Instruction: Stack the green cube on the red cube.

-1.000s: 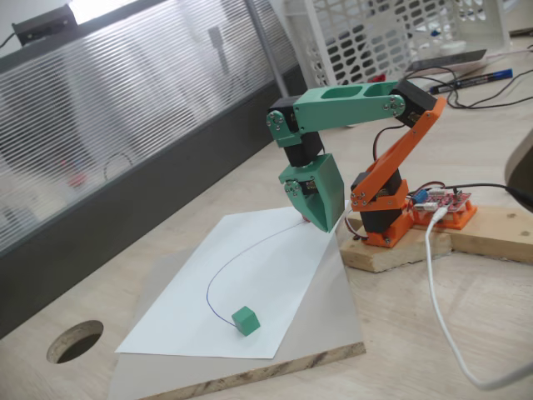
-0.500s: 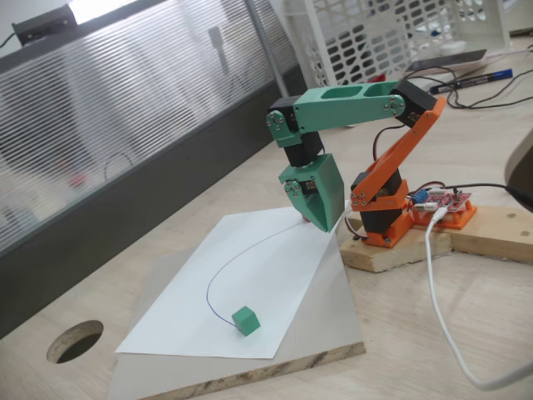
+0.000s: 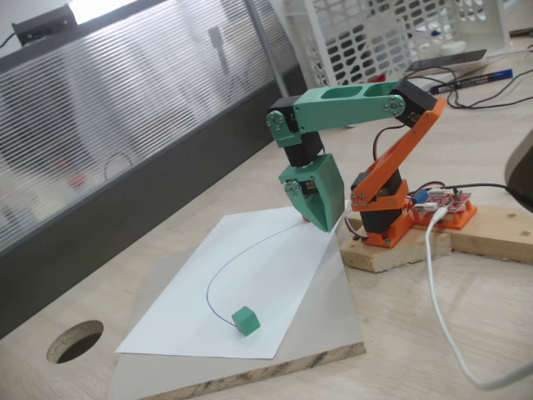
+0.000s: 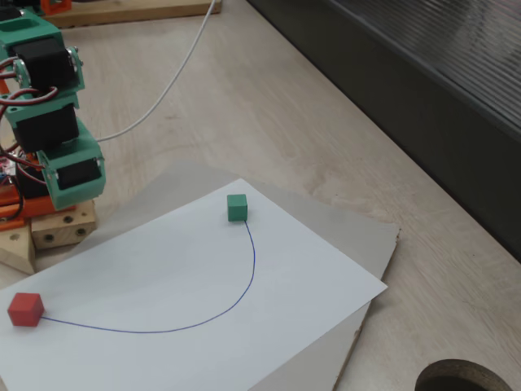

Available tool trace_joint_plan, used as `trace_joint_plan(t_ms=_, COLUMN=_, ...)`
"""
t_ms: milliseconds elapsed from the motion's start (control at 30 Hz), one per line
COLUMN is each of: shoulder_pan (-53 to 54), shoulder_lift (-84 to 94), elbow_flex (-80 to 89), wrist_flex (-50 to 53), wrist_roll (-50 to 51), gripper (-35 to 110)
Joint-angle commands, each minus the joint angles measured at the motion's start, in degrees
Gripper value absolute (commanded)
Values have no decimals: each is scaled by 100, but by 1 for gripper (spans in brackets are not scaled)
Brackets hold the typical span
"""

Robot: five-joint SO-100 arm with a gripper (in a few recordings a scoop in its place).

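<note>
The green cube (image 3: 245, 320) (image 4: 237, 207) sits on a white sheet of paper (image 3: 250, 275) at one end of a drawn blue curve. At the curve's other end stands the red cube (image 4: 25, 309). In a fixed view the red cube is mostly hidden behind the gripper. The green gripper (image 3: 321, 222) hangs folded under the arm with its tip pointing down, close above the paper and near the red cube. Its jaws are together with nothing held. It is far from the green cube.
The paper lies on a grey board (image 3: 333, 325) (image 4: 358, 236). The orange arm base is mounted on a wooden block (image 3: 391, 250). A white cable (image 3: 441, 308) trails across the table. There is a round hole (image 3: 75, 340) in the tabletop. A white basket (image 3: 383, 33) stands behind.
</note>
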Motion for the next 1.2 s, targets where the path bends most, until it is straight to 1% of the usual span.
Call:
trace_joint_plan(t_ms=0, shoulder_pan=0, shoulder_lift=369, elbow_flex=-79, wrist_flex=62, wrist_roll=35, gripper=0)
trace_joint_plan(t_ms=733, shoulder_pan=-70, shoulder_lift=360, elbow_flex=-79, wrist_flex=44, wrist_roll=-9, gripper=0)
trace_joint_plan(t_ms=800, shoulder_pan=-343, shoulder_lift=360, elbow_flex=-88, wrist_flex=44, wrist_roll=-18, gripper=0)
trace_joint_plan(t_ms=1167, shoulder_pan=-2944, shoulder_lift=360, elbow_flex=-88, wrist_flex=44, wrist_roll=18, gripper=0)
